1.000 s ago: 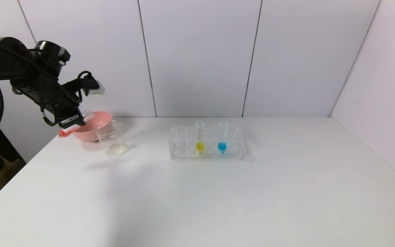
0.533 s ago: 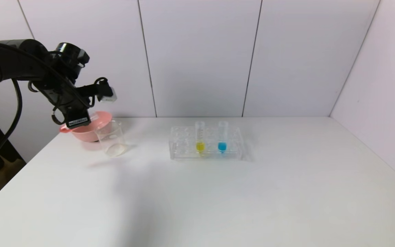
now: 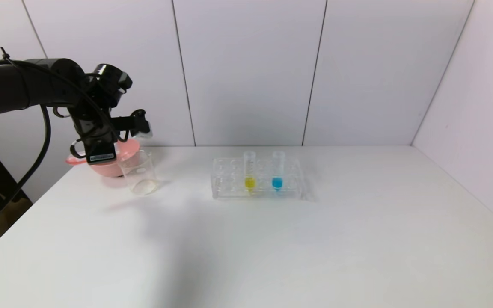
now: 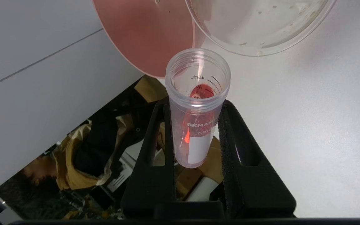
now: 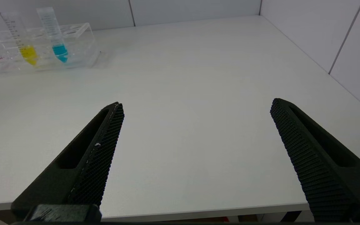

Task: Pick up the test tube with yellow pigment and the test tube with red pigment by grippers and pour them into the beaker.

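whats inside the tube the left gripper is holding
The left gripper clamps the test tube with red pigment. Red liquid shows through its open mouth and wall; a white label covers part of it.

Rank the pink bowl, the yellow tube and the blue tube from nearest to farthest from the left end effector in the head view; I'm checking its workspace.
From the left end effector, shut on the test tube with red pigment:
1. Pink bowl, directly beneath and behind it.
2. Test tube with yellow pigment, in the rack's left occupied slot.
3. Blue tube, one slot farther right.
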`<state>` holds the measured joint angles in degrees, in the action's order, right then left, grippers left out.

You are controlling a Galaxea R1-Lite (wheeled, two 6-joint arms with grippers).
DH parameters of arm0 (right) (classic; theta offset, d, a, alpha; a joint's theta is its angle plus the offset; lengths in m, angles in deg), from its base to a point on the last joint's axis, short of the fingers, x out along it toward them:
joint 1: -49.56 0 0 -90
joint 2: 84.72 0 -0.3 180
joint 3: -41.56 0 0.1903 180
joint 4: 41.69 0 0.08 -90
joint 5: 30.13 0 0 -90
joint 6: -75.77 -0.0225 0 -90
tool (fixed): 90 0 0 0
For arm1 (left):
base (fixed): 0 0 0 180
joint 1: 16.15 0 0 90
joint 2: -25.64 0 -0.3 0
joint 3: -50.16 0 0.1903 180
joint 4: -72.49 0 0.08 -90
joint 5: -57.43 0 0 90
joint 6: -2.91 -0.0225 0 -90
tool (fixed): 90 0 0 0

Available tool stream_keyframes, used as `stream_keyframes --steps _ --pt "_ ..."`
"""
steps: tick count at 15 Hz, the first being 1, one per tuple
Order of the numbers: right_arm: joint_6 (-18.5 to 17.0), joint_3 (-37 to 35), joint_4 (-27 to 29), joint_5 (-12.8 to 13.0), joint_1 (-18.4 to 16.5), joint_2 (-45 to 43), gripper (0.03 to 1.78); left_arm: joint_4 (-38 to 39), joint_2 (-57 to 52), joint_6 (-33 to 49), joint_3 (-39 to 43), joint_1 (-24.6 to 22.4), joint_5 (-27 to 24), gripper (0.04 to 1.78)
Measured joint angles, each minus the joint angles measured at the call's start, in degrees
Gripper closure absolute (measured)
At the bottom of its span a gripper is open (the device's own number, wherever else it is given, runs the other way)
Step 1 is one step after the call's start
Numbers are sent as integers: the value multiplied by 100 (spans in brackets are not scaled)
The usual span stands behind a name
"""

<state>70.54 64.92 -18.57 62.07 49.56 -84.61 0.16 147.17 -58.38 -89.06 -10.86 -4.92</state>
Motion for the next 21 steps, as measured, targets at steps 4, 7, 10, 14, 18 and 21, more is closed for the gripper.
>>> stream_keyframes --steps 4,7,10,14,18,21 --pt "-2 0 0 0 0 0 10 16 149 -28 0 40 410 139" --pt "-2 0 0 0 0 0 10 88 206 -144 -6 121 716 139" --pt "-2 0 2 0 0 0 10 173 226 -212 -9 204 945 139" --pt "-2 0 0 0 0 0 10 217 251 -265 -9 366 1225 139" --pt "-2 0 0 0 0 0 10 212 308 -502 -9 503 1869 139" --pt "0 0 0 0 0 0 10 252 330 -546 -5 556 1953 139"
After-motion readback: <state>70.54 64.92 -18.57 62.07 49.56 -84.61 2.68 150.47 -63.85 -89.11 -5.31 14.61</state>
